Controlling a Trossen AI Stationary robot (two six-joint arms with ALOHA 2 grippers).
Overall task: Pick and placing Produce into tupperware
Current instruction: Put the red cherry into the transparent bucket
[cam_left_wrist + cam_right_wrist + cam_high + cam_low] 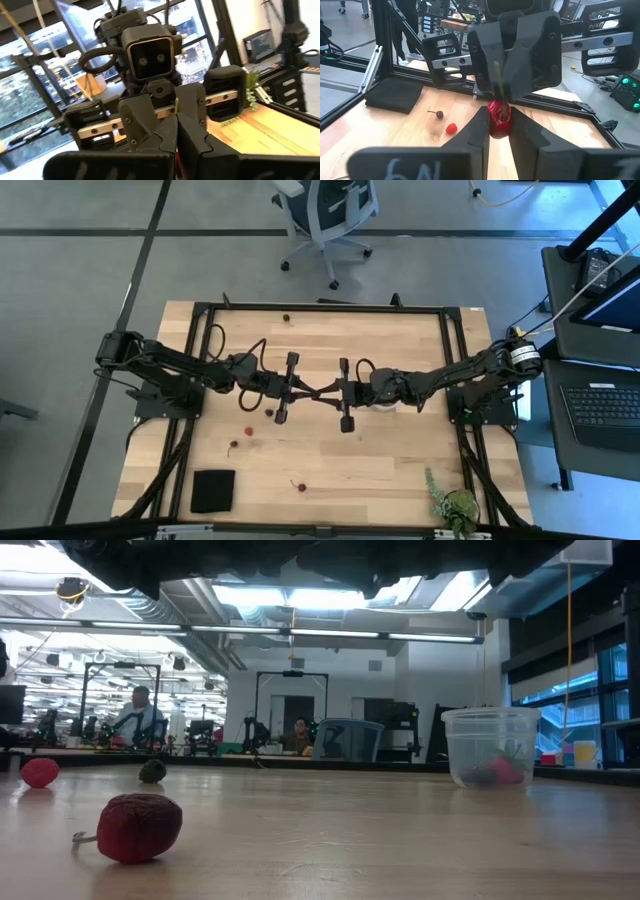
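A red fruit (499, 119) with a green stem hangs high over the middle of the table, between my two grippers, which meet tip to tip. My left gripper (310, 392) is shut on its stem. My right gripper (499, 132) is closed on its body. The tupperware (490, 745), a translucent tub with red produce inside, stands on the table under my right arm. More produce lies loose on the wood: a red one with a stem (138, 827), another red one (39, 772) and a dark one (152, 771). My left gripper pinches the fruit's green stem (497, 80) between its two shut fingers, coming level from the table's left. The fruit hangs below the stem, clear of the table. My right gripper has the fruit's red body (499, 125) between its two fingers (477, 130), one on each side, coming level from the table's right.
A flat black pad (212, 490) lies near the front left corner, and a small green plant (455, 505) stands at the front right. A few loose fruits (249, 432) dot the left half of the table. A black frame (320, 308) runs around the table top.
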